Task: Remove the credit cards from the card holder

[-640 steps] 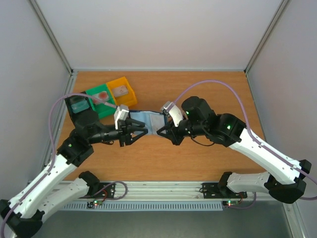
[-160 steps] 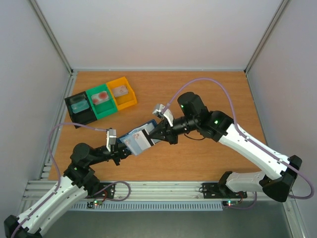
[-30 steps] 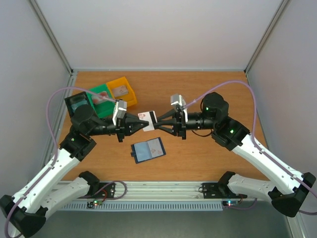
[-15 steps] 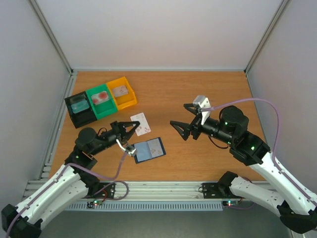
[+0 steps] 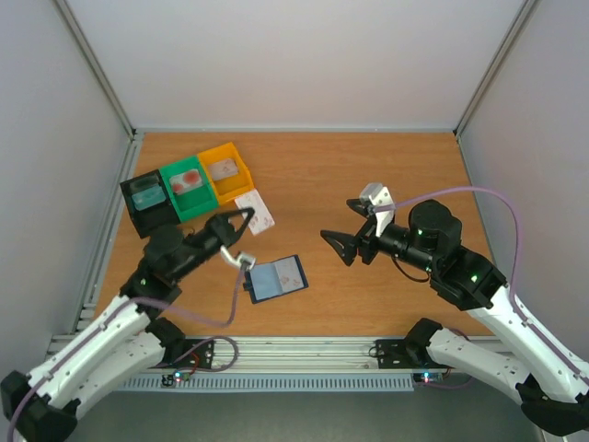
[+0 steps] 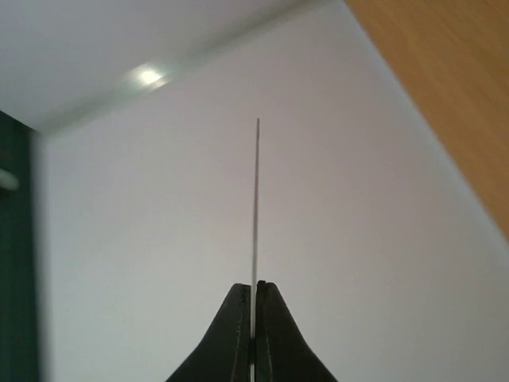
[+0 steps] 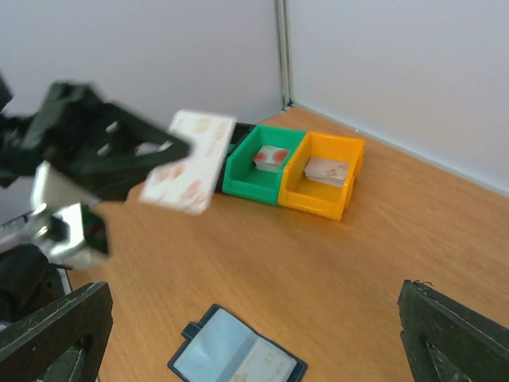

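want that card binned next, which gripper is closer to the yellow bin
Left. The left gripper, shut on a pale credit card, sits just on the near side of the yellow bin. The right gripper is open, well off to the bin's right.

One card (image 7: pixel 189 161), pale with reddish marks, pinched in mid-air by the black left gripper (image 7: pixel 169 153); card holder (image 7: pixel 236 360) lying open on the wooden table (image 7: pixel 382 239); green bin (image 7: pixel 253 181) touching yellow bin (image 7: pixel 318 200), each holding something pale; right gripper (image 7: pixel 254 296) with fingers spread wide at the lower corners.
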